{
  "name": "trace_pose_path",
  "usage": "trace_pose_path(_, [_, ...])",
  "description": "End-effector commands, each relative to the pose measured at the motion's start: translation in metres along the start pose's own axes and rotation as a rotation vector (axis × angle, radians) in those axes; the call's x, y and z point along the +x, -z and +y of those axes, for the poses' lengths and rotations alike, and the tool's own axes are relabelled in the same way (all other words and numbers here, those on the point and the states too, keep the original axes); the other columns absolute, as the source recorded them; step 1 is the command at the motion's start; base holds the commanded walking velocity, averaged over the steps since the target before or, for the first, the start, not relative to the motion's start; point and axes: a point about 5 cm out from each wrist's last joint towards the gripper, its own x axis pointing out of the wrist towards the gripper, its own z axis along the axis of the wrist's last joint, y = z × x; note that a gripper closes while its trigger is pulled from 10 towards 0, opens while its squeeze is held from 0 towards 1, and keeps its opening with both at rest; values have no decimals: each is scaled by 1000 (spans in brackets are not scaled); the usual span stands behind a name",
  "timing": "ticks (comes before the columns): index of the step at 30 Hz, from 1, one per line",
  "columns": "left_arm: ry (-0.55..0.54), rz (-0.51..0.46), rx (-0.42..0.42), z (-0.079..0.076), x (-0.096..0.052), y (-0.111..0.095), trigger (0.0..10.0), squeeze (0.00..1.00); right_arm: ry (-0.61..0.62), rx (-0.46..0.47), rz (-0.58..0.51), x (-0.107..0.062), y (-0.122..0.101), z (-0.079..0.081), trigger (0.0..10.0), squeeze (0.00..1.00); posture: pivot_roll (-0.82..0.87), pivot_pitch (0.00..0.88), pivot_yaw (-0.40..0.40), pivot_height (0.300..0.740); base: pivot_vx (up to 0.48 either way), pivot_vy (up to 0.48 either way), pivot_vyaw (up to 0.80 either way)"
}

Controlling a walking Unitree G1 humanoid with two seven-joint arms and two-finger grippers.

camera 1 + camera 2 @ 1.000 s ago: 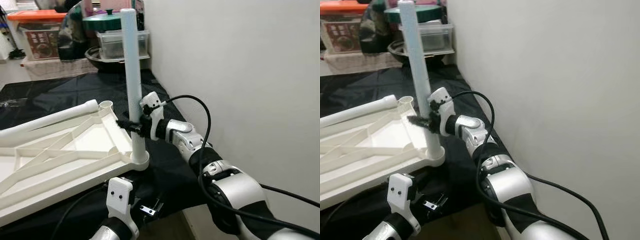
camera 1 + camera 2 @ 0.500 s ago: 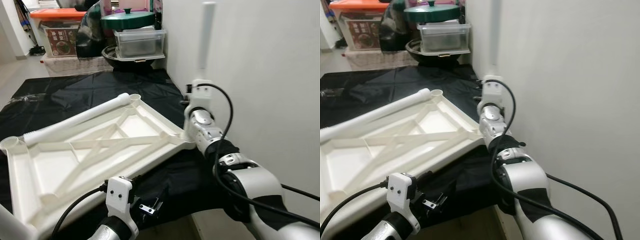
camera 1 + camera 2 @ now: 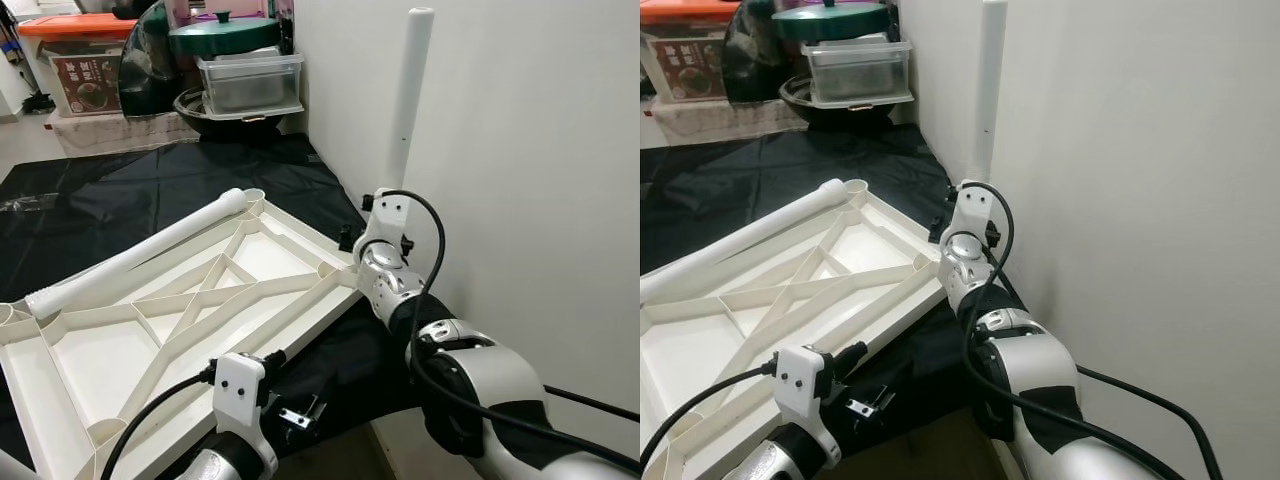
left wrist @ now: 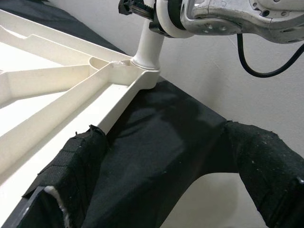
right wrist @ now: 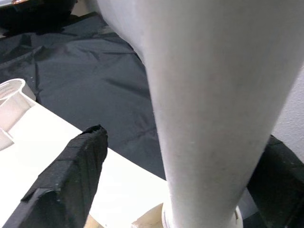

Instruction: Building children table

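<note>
left eye view — right gripper (image 3: pixel 352 238) jaws open around upright leg (image 3: pixel 409 95) hard against wall (image 3: pixel 520 150); left gripper (image 4: pixel 180 190) jaws wide.

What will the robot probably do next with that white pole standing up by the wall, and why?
Probably press the upright leg down more firmly. The right gripper is open around it, its foot already in the corner socket of the upturned tabletop, while a second leg lies across waiting.

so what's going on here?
The robot is assembling a white plastic kids' table. The tabletop lies upside down on a black sheet. One leg stands upright in a corner socket, with the right gripper around its base. A second leg lies along the far edge. The left gripper, jaws open, hovers by the near edge.
</note>
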Motion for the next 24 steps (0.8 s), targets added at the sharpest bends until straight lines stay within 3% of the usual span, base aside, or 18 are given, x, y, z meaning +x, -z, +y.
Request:
trace_pose_path(1, [-11,20,14,2,0,4,10000,0,-20,-9,-3,-2,-1,7,10000,0,31,0,-39,740,0,0,0])
trace_pose_path(8, [-26,11,34,4,1,3,10000,0,-103,-34,-47,-1,6,0,10000,0,23,0,-39,740,0,0,0])
trace_pose_path(11, [-68,-5,44,10,1,2,10000,0,-200,-3,-75,-4,16,-7,10000,0,7,0,-32,740,0,0,0])
trace_pose_path(16, [-94,-9,48,15,3,1,10000,0,-292,-13,-79,-15,33,-18,10000,0,-2,0,-22,740,0,0,0])
trace_pose_path(24, [-106,-14,59,17,3,0,10000,0,-376,-57,-136,-34,38,-29,10000,0,-10,0,-17,740,0,0,0])
